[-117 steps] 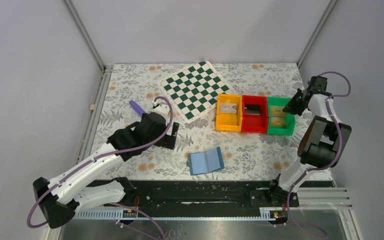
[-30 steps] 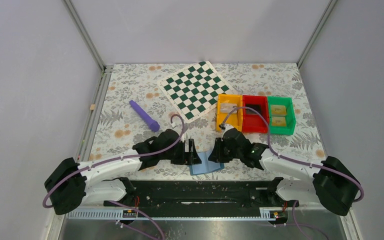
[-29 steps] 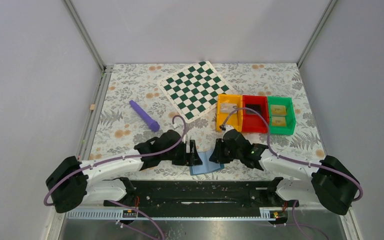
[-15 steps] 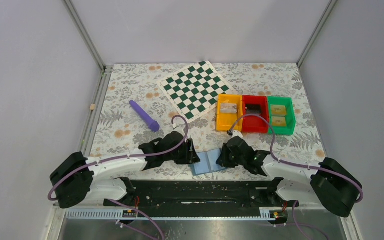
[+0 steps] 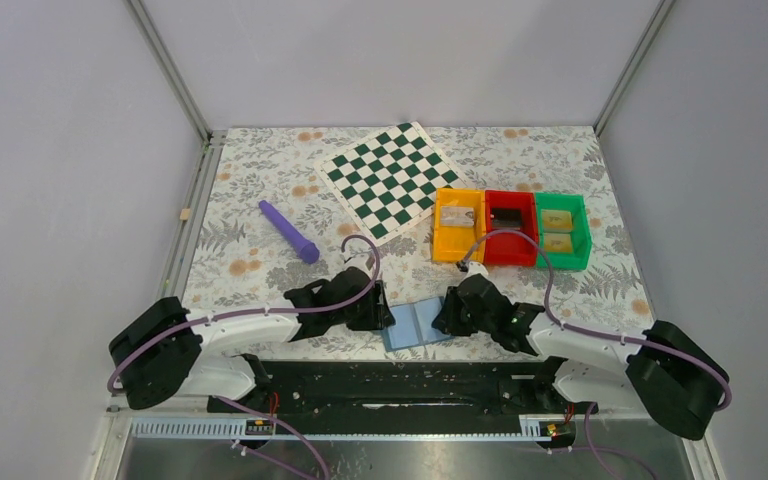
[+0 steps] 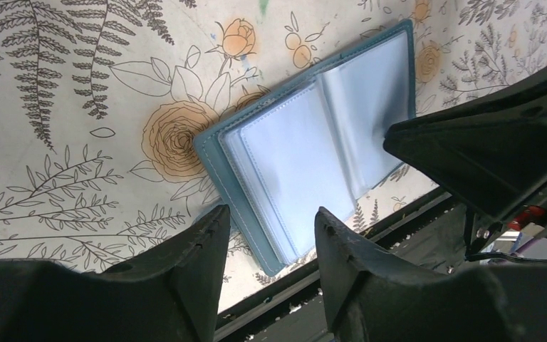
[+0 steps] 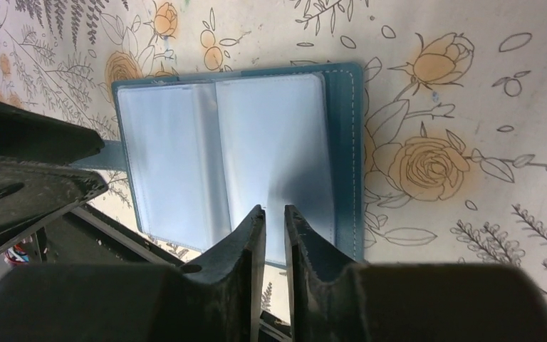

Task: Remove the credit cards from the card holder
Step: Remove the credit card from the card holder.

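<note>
Left gripper (image 6: 267, 217): fingers stand moderately apart, nothing clamped between them, tips poised over the left edge of the wallet (image 6: 306, 157). Right gripper (image 7: 272, 211): fingers drawn close, only a thin slit left, tips over the wallet's right-hand leaf, nothing seen in the slit. The wallet lies open and flat, pale sleeves upward, between the two grippers at the near edge of the table (image 5: 260, 270), just beyond the black rail (image 5: 400, 385). Two yellow-gold cards (image 5: 558, 219) lie in the green bin (image 5: 560, 262), well apart from the wallet. The green bin touches a red bin (image 5: 508, 258), which touches an orange bin (image 5: 457, 255). A chequered board (image 5: 390, 178) lies tilted farther back; a purple stick (image 5: 288, 231) lies to its left. The table carries a floral cloth. Plain grey walls enclose it, with metal posts (image 5: 165, 65) at the far corners.
</note>
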